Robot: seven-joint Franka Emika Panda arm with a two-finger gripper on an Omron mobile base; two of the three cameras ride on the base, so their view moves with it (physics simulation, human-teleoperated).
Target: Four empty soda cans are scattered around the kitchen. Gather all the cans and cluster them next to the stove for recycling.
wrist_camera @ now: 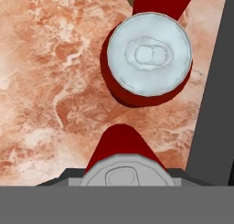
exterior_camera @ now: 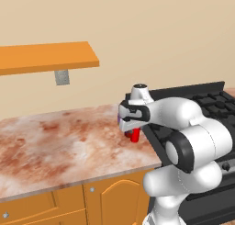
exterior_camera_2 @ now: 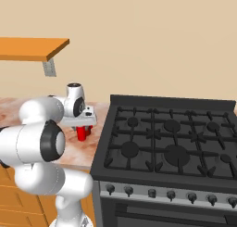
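Observation:
My gripper (wrist_camera: pixel 122 178) is shut on a red soda can (wrist_camera: pixel 119 147), whose silvery top sits between the fingers. In the left base view the gripper (exterior_camera: pixel 133 130) points down over the counter beside the stove (exterior_camera: pixel 209 104), and the held can (exterior_camera: pixel 134 136) hangs under it at or just above the marble. Just beyond stands a second red soda can (wrist_camera: pixel 148 58), upright on the counter. Part of a third red can (wrist_camera: pixel 164 1) is cut off by the frame edge. From the right base view I see the gripper (exterior_camera_2: pixel 82 127) over red cans (exterior_camera_2: pixel 83 133) close to the stove (exterior_camera_2: pixel 171 138). A sliver of purple (exterior_camera: pixel 119 120) peeks from behind the hand.
The reddish marble counter (exterior_camera: pixel 59 137) stretches left of the cans with free room. The stove's dark edge (wrist_camera: pixel 215 104) borders the cans. An orange wall shelf (exterior_camera: pixel 46 56) hangs above the counter. Orange cabinet doors (exterior_camera: pixel 110 201) lie below it.

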